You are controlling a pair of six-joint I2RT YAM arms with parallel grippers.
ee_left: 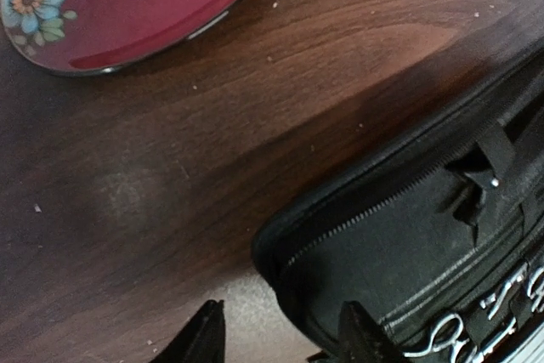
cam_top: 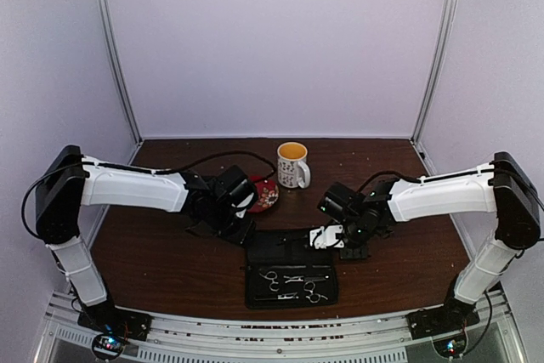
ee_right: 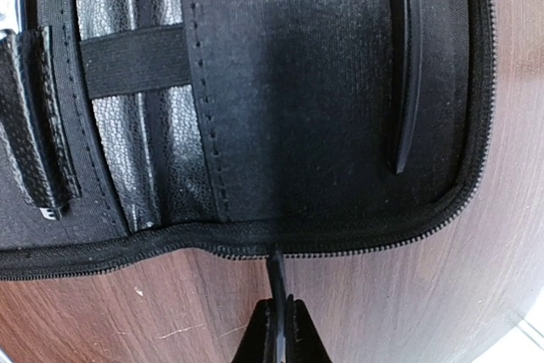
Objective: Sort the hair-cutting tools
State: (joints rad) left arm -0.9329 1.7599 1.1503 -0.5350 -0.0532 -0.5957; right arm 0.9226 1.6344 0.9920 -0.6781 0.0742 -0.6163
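— While the black rectangular zip case [cam_top: 291, 248] lies open on the dark brown wooden table [ee_left: 170, 167], how is the left gripper [ee_left: 281, 316] set?

— Its fingers are spread. One fingertip is seen over bare wood and the other over the case's corner, so the zipped rim is bracketed between them. Whether either pad touches it cannot be told. The red saucer with a painted flower pattern [ee_left: 110, 14] is seen beyond, apart from the case.

— And the right gripper [ee_right: 276, 308]?

— Its fingers are pressed together just outside the case's zip edge. A thin black sliver [ee_right: 274, 269] is pinched between them, with its tip reaching the zip teeth. It may be one of the stick-like clips, but that is not settled edge-on.

— Where are the cutting tools found?

— Two pairs are seen in the near half of the case: the left small silver metal scissors [cam_top: 272, 278] and the right small silver metal scissors [cam_top: 315, 291], both with ring handles. A long thin black stick-like clip [ee_right: 404, 65] is laid on the black fabric panel inside the case, close to the zip edge.

— What else is set on the table?

— A white patterned mug [cam_top: 292, 164] with a yellow-orange inside is stood upright behind the case, just beside the saucer.
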